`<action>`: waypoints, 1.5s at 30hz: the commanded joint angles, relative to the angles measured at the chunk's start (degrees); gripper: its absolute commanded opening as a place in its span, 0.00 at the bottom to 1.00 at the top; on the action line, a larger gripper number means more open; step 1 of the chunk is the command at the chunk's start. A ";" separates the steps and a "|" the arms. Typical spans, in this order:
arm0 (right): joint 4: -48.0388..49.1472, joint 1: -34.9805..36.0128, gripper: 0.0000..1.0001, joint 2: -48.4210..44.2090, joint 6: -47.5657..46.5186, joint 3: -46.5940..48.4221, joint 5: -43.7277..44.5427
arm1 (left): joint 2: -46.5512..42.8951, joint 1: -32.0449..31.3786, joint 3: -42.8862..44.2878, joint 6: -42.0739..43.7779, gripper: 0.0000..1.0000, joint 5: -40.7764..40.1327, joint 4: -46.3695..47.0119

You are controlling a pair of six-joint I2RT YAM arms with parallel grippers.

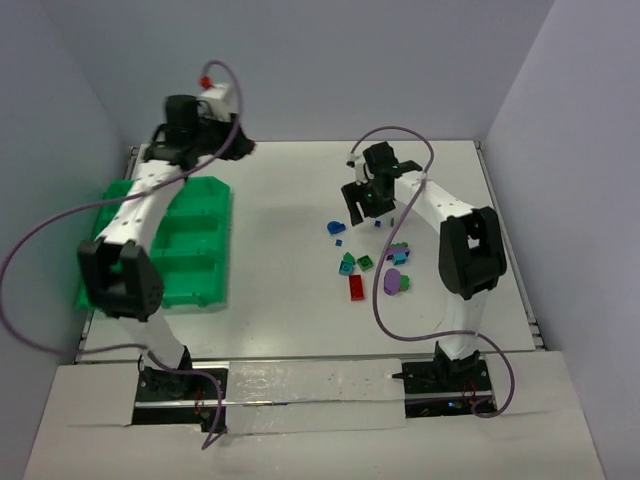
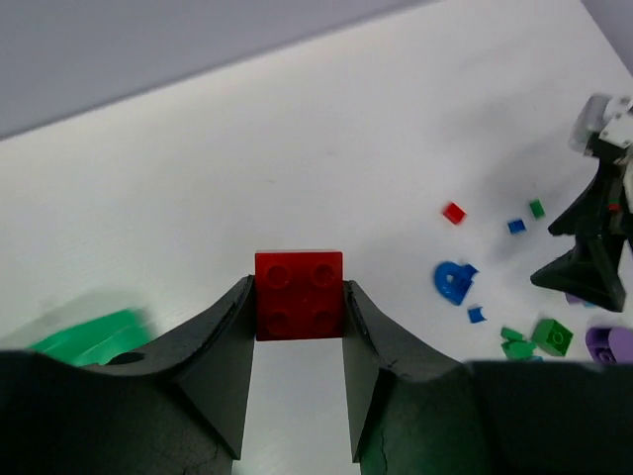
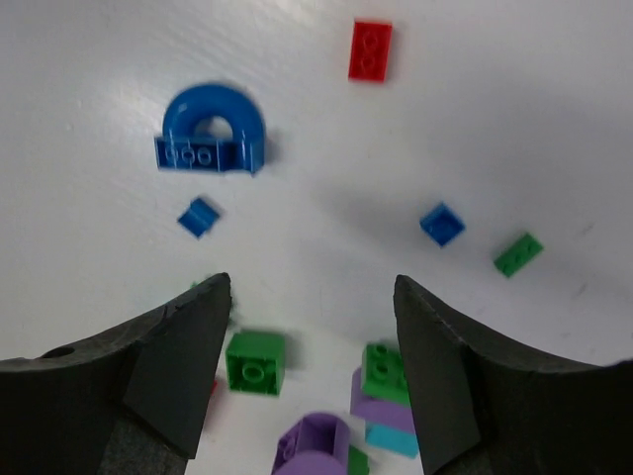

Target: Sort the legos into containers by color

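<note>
My left gripper (image 2: 300, 289) is shut on a red two-by-two brick (image 2: 300, 297), held above the white table beyond the far right corner of the green tray (image 1: 205, 235). In the top view this gripper (image 1: 238, 143) is at the back left. My right gripper (image 3: 313, 287) is open and empty, above the loose legos (image 1: 365, 195). Below it lie a blue arch (image 3: 212, 129), a red plate (image 3: 370, 49), two small blue pieces (image 3: 441, 224), a green plate (image 3: 518, 254), a green brick (image 3: 255, 362), a purple piece (image 3: 316, 443) and a green-purple-teal stack (image 3: 386, 381).
The tray's compartments (image 1: 190, 270) lie partly under my left arm. The lego pile spreads in the table's right middle, with a red brick (image 1: 357, 288) and a purple piece (image 1: 392, 283) nearest the front. Grey walls enclose the table on three sides.
</note>
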 commanded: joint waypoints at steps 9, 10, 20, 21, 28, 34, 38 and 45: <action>-0.29 2.19 0.69 14.07 5.02 17.61 3.44 | -20.78 33.46 -16.27 8.00 0.01 2.28 -16.19; -0.39 2.20 0.69 14.29 5.19 17.90 3.72 | -21.01 35.34 -17.62 9.18 0.02 1.95 -16.98; -1.64 2.33 0.70 15.50 5.59 20.62 4.77 | -18.45 42.30 -26.46 13.55 0.04 -1.85 -16.12; -1.71 2.33 0.70 15.70 5.79 20.89 4.84 | -17.38 42.37 -26.87 13.82 0.05 -2.72 -15.58; -0.83 2.25 0.70 16.06 5.62 20.01 6.98 | -13.12 42.98 -28.01 14.27 0.25 -7.60 -12.65; -0.22 1.98 0.70 18.25 5.18 21.85 8.70 | -11.56 42.98 -28.54 14.44 0.54 -8.62 -11.35; 0.48 1.88 0.69 19.92 4.74 23.17 9.66 | -11.21 42.98 -27.93 14.00 0.67 -8.46 -11.53; 1.38 1.12 0.67 23.99 4.72 26.98 11.51 | -13.64 42.90 -24.97 13.08 0.73 -5.13 -12.46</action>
